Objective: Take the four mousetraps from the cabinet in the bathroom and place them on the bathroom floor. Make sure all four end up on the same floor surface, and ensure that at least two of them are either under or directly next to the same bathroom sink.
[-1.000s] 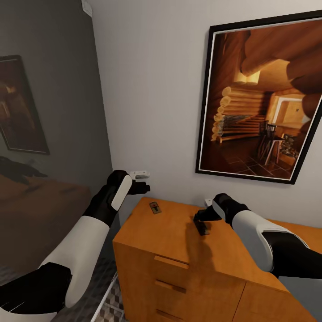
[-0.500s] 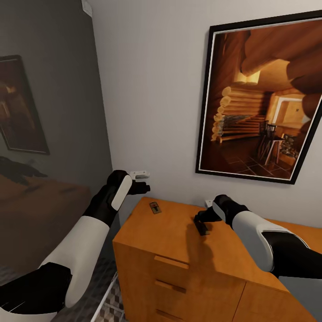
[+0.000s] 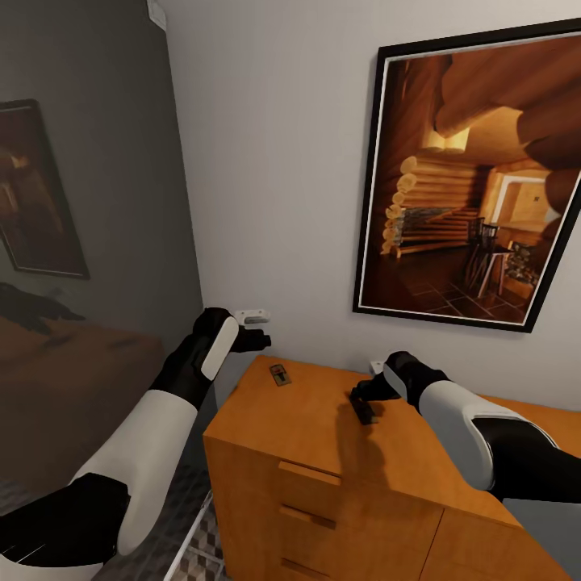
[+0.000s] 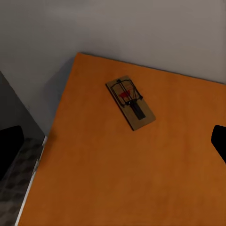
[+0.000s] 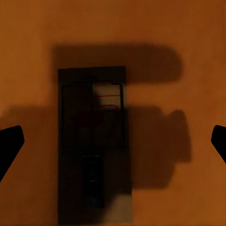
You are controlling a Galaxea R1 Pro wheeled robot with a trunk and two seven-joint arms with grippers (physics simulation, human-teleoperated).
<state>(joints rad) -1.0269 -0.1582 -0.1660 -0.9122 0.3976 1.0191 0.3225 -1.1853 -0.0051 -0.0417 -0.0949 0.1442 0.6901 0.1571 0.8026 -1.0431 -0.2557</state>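
Two mousetraps lie on top of an orange-brown wooden cabinet [image 3: 307,436]. One mousetrap [image 3: 280,374] [image 4: 131,102] rests near the cabinet's back left corner. My left gripper [image 3: 257,339] [image 4: 117,146] hovers open above and to the left of it, apart from it. The other mousetrap [image 3: 367,415] [image 5: 93,146] lies in shadow directly below my right gripper [image 3: 363,403] [image 5: 113,146]. That gripper is open, with one fingertip on each side of the trap and nothing held. The low white cabinet and the sink are out of view.
A large framed picture of a log cabin [image 3: 472,177] hangs on the white wall behind the cabinet. Cube-patterned floor tiles [image 3: 198,549] [image 4: 14,197] show to the cabinet's left. A dark wall stands at the left.
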